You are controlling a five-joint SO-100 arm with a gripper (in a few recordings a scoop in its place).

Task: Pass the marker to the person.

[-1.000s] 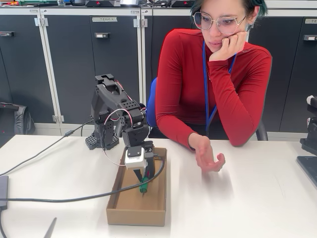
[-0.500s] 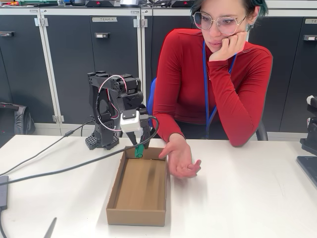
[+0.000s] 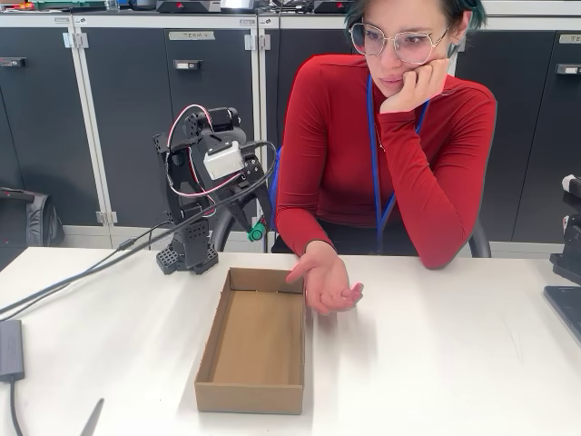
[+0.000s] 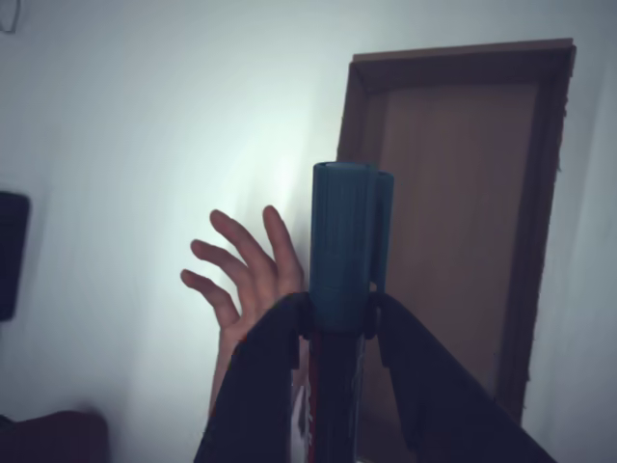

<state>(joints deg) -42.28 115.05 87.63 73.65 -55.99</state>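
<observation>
My gripper (image 3: 252, 221) is raised above the far end of the cardboard box (image 3: 252, 341) and is shut on the marker (image 3: 258, 232), whose green end pokes out downward. In the wrist view the marker's green cap (image 4: 347, 246) sticks up between my dark fingers (image 4: 260, 376). The person (image 3: 381, 145) in a red top sits behind the table, chin on one hand. Her other hand (image 3: 325, 282) lies open, palm up, just right of the box and a little below and right of the marker tip. That same hand (image 4: 241, 280) shows left of the cap in the wrist view.
The open box is empty inside. The arm's base (image 3: 186, 254) stands behind the box's left corner, with a black cable (image 3: 82, 277) trailing left across the white table (image 3: 454, 363). Dark equipment (image 3: 567, 263) sits at the right edge. Grey cabinets (image 3: 127, 109) line the back.
My gripper rose out of the box with the marker and swung up and back. The person's open hand moved left toward the box, nearer the marker tip.
</observation>
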